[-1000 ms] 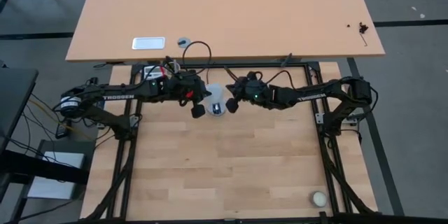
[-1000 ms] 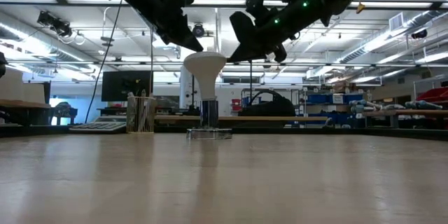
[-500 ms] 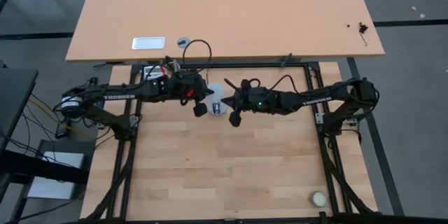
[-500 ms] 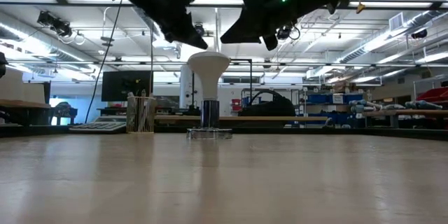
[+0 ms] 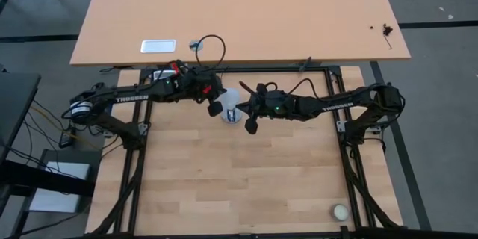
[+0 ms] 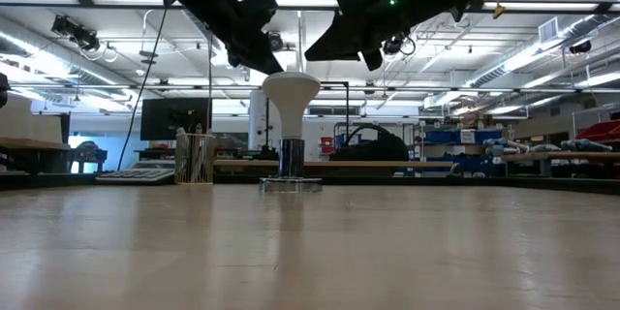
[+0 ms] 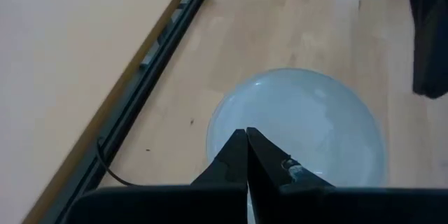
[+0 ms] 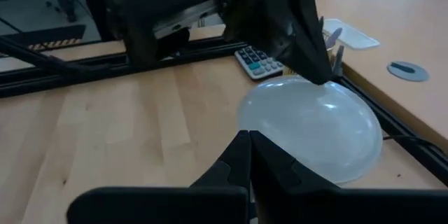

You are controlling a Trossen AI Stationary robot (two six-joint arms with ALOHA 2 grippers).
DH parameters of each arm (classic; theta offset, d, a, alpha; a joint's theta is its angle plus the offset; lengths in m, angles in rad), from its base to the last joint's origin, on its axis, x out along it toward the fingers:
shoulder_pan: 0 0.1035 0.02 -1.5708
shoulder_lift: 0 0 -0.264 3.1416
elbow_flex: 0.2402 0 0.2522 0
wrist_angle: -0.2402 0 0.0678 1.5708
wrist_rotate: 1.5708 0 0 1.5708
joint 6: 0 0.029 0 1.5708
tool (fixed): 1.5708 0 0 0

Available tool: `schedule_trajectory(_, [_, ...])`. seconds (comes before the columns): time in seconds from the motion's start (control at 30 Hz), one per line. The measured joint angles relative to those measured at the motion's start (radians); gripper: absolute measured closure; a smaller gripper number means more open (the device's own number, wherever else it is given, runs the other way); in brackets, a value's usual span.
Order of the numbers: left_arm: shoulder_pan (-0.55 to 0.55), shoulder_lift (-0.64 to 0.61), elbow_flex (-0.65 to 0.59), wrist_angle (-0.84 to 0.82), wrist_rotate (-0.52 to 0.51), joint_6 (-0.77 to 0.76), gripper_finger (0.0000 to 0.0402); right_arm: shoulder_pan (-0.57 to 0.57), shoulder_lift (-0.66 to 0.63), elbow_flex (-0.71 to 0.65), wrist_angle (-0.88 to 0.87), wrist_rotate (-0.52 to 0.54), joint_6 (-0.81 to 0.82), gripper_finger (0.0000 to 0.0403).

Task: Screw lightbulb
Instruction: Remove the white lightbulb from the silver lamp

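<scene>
**Two closed grippers hanging over a bulb that's standing on its own**

Looking straight down first: the lightbulb [image 5: 231, 98] is sitting near the back edge of the wooden table [image 5: 239, 179], right between the two arms. The left gripper [image 5: 215, 105] is reaching in from its side, the right gripper [image 5: 249, 116] from the other, and both are crowding in just beside the white globe. Way off in the near right corner a little cream ball [image 5: 340, 211] is lying by itself.

From table height, the lightbulb [image 6: 291, 92] is standing upright with its globe on top and its neck going down into a flat socket disc [image 6: 290, 184]. The left gripper [image 6: 254, 54] is hanging just above and to one side of the globe, the right gripper [image 6: 339, 46] just above on the other side. Neither one is gripping it; I'm seeing daylight between the right one and the bulb.

Left wrist view: its fingers [image 7: 238, 161] are pressed together, pinching nothing, with the lightbulb [image 7: 308, 119] sitting right beyond the tips.

Right wrist view: same deal, fingers [image 8: 241, 155] squeezed tight on nothing, and the lightbulb [image 8: 315, 129] is filling the space just past them, with the left arm's dark fingers [image 8: 308, 42] pointing down at its far side.
</scene>
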Motion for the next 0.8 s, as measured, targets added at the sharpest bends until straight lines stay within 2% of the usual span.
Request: schedule_trajectory(0.8, [0.001,0.015,0.002,0.001,0.003,0.004,0.0402,-0.071,0.001,0.000,-0.103,-0.063,0.030,0.0391])
